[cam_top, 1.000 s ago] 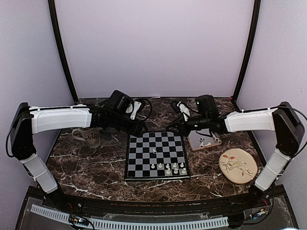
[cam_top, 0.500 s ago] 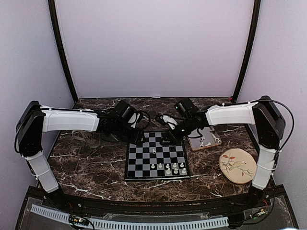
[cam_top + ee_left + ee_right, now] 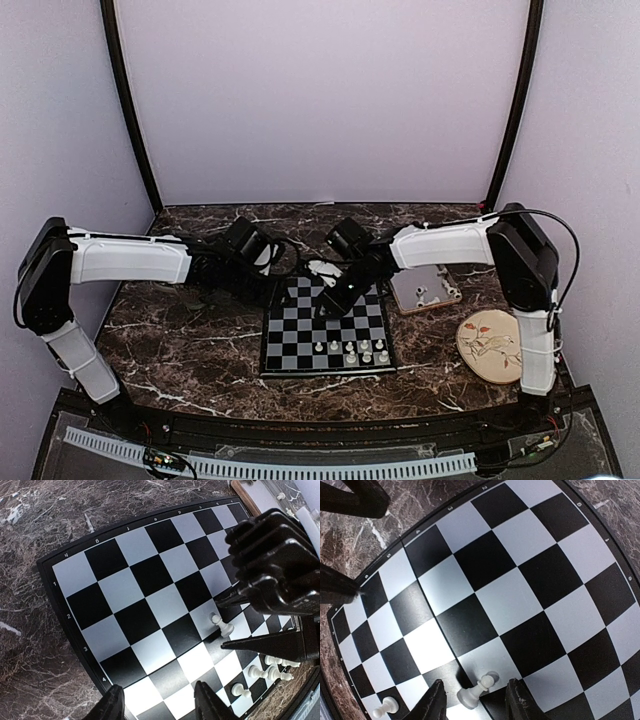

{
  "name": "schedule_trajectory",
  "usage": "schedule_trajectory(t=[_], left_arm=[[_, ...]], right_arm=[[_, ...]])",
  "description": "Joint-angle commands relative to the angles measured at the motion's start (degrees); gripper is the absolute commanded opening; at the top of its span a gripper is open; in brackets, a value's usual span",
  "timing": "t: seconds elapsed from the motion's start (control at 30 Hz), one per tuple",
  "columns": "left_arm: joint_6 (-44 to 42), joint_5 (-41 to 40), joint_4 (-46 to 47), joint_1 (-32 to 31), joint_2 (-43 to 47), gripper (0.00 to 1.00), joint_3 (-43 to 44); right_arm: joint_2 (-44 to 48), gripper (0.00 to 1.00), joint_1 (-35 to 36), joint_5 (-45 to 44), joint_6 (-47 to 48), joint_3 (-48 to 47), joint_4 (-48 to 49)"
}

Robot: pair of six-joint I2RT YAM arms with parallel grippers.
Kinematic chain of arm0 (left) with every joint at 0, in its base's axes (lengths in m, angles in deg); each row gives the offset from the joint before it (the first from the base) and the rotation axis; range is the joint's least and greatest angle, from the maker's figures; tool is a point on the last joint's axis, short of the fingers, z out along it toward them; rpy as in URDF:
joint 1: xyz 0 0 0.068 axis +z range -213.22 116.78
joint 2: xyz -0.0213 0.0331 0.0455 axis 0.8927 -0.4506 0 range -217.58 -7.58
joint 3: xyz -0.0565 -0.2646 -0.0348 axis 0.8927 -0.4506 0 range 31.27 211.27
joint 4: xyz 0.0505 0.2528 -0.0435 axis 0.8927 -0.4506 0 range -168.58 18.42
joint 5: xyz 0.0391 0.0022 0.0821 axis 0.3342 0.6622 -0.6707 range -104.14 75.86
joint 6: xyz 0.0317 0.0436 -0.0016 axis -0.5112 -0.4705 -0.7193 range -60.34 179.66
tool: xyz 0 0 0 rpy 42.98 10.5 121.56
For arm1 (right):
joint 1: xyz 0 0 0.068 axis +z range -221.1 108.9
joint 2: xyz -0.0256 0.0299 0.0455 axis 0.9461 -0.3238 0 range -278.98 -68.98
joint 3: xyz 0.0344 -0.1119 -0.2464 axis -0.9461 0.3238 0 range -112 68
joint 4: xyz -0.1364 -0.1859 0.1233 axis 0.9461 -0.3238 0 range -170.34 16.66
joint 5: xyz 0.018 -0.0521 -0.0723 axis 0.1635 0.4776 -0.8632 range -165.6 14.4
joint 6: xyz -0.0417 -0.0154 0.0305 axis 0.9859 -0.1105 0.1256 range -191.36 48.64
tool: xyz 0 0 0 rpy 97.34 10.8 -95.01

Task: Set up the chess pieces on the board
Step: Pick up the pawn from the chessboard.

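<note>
The board (image 3: 300, 340) lies at the table's middle. Several white chess pieces (image 3: 350, 350) stand in its front right rows. A lone white pawn (image 3: 476, 691) lies on its side near the board's middle, also in the left wrist view (image 3: 222, 626). My right gripper (image 3: 476, 705) is open, one finger on each side of this pawn, just above it; in the top view (image 3: 327, 303) it hides the pawn. My left gripper (image 3: 159, 707) is open and empty, low over the board's far left part (image 3: 283, 290).
A grey-brown tray (image 3: 440, 296) holding small white pieces sits right of the board. A round cream plate (image 3: 493, 345) with a bird drawing lies at the front right. The two grippers are close together over the board's far half.
My right gripper came forward, down and a little left from the board's far right edge to the board's middle, over the lone pawn. My left gripper came forward and down over the board's far left part.
</note>
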Motion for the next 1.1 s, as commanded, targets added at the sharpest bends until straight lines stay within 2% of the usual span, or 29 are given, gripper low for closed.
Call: schedule_trajectory(t=[0.0, 1.07], left_arm=[[0.5, -0.15, 0.4, 0.37, 2.3, 0.5, -1.18], [-0.51, 0.86, 0.88, 0.36, 1.48, 0.5, -0.93]], right_arm=[[-1.27, 0.41, 0.96, -5.53, 0.21, -2.16, -1.71], [4.07, 0.26, 1.33, -12.8, 4.12, 6.63, 0.59]])
